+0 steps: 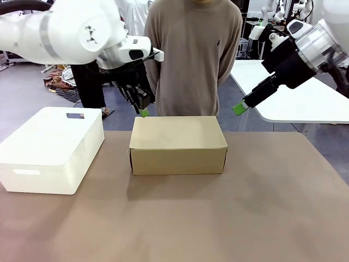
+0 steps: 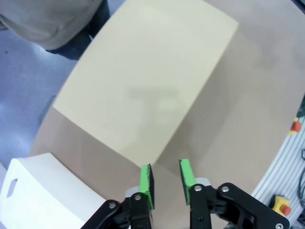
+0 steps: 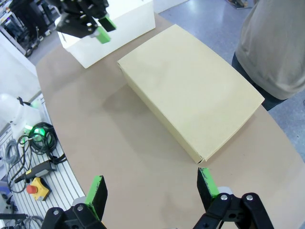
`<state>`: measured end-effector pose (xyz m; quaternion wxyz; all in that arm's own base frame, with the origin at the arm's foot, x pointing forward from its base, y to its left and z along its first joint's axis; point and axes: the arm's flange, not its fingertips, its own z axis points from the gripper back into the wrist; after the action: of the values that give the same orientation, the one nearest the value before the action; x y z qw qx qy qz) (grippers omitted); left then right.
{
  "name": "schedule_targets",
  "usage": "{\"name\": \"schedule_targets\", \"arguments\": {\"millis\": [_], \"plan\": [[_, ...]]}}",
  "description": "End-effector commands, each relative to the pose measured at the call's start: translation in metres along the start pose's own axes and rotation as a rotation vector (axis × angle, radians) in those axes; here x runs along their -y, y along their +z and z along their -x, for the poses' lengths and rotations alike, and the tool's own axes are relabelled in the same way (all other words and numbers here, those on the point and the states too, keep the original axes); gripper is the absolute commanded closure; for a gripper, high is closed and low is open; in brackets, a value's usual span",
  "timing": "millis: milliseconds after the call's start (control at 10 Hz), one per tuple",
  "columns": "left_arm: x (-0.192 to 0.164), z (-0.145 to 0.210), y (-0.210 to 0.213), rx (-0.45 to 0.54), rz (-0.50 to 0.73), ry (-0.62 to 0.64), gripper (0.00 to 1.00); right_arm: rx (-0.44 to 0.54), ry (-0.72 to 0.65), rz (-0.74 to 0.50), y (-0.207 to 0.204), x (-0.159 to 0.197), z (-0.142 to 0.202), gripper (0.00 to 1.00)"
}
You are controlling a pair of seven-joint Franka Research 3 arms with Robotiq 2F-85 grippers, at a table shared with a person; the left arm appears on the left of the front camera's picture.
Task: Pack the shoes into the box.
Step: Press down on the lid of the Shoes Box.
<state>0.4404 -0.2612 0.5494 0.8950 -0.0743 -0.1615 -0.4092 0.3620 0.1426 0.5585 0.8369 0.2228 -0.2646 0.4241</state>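
The closed tan cardboard shoebox [image 1: 178,144] sits mid-table as the left gripper [image 1: 143,111], jaws narrowly parted and empty, hovers above its far-left corner, and the right gripper [image 1: 238,108], spread wide and empty, waits off its far-right; both should withdraw upward without nudging the lid.

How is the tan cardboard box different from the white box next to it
The cardboard box is tan with sharp corners; the white box has rounded edges and handle slots. The cardboard box sits mid-table before the person, the white box at the robot's left. The cardboard box is closed and the white box open; both rest on the table.
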Motion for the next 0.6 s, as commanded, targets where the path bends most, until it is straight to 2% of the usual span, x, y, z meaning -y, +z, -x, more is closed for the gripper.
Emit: {"name": "schedule_targets", "arguments": {"millis": [0, 100, 500], "plan": [[-0.009, 0.028, 0.016, 0.023, 0.054, -0.041, 0.12, -0.01, -0.011, 0.006, 0.0, -0.001, 0.001, 0.0], [-0.009, 0.034, 0.022, 0.032, 0.042, -0.072, 0.0, -0.01, -0.011, 0.006, 0.0, -0.001, 0.001, 0.0], [0.003, 0.036, 0.041, 0.136, -0.051, -0.091, 0.0, -0.01, -0.011, 0.006, 0.0, -0.001, 0.001, 0.0]]}}
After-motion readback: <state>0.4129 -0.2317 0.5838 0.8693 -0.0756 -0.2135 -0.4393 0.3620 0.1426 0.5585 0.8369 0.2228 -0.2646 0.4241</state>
